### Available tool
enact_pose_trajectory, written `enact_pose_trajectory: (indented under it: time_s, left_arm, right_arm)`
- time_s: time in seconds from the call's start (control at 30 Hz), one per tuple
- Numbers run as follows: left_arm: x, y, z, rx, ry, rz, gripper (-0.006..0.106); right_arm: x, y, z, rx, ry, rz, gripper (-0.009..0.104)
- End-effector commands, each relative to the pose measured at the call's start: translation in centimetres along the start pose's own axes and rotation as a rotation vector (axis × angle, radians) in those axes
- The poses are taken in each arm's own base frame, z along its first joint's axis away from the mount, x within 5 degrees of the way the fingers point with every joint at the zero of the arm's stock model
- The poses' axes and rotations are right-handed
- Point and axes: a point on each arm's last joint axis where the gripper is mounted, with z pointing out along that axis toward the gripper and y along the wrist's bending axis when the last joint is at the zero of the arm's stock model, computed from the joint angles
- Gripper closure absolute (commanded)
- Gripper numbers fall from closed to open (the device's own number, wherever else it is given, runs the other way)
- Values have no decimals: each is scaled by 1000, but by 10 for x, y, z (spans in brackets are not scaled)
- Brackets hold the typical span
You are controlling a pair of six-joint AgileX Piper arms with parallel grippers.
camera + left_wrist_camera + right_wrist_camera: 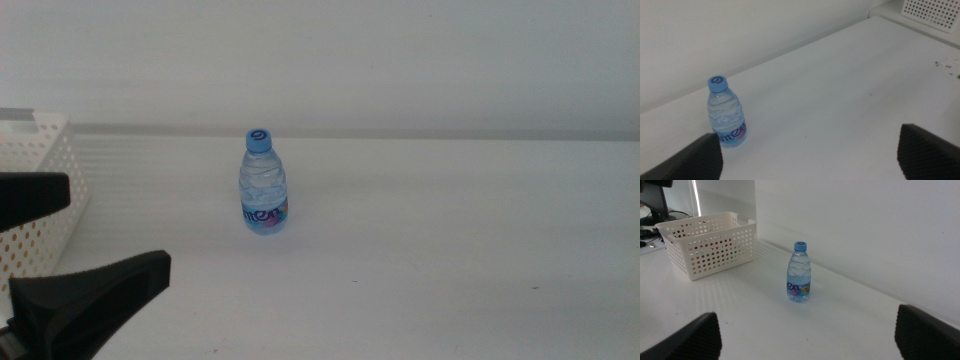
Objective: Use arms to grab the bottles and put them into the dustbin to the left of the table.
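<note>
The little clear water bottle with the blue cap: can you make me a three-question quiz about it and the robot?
1. True or false: the small clear blue-capped water bottle lies on its side.
2. What stands at the left end of the white table? A) white perforated plastic dustbin B) red bucket
3. Fill in: the left gripper holds ____.

Key: 1 false, it stands upright. 2 A. 3 nothing; its jaws are open, apart from the bottle.

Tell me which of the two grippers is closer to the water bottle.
The left gripper, open at the middle view's lower left by the dustbin. The right gripper, also open, is outside that view, farther from the water bottle.
</note>
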Motion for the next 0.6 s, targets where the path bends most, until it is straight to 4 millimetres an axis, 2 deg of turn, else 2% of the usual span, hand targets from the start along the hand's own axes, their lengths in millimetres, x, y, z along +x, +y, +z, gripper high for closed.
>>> enact_pose_trajectory:
  time_s: [0.0, 0.13, 0.27, 0.37, 0.47, 0.57]
  left_arm:
    - [0, 0, -1, -2, -16, 3, 7]
    - [0, 6, -1, -66, -14, 21, 7]
    - [15, 17, 10, -150, -3, -76, 7]
    - [38, 28, 30, -198, -104, -111, 7]
    - [73, 38, 51, -246, -206, -72, 7]
    - [106, 43, 63, -271, -313, -67, 7]
  right_arm:
    - [2, 0, 1, 5, -6, -6, 2]
    - [2, 0, 1, 5, -6, -6, 2]
    - [2, 0, 1, 5, -6, -6, 2]
    - [2, 0, 1, 5, -6, -6, 2]
    - [2, 0, 1, 5, -6, -6, 2]
    - [2, 0, 1, 5, -6, -6, 2]
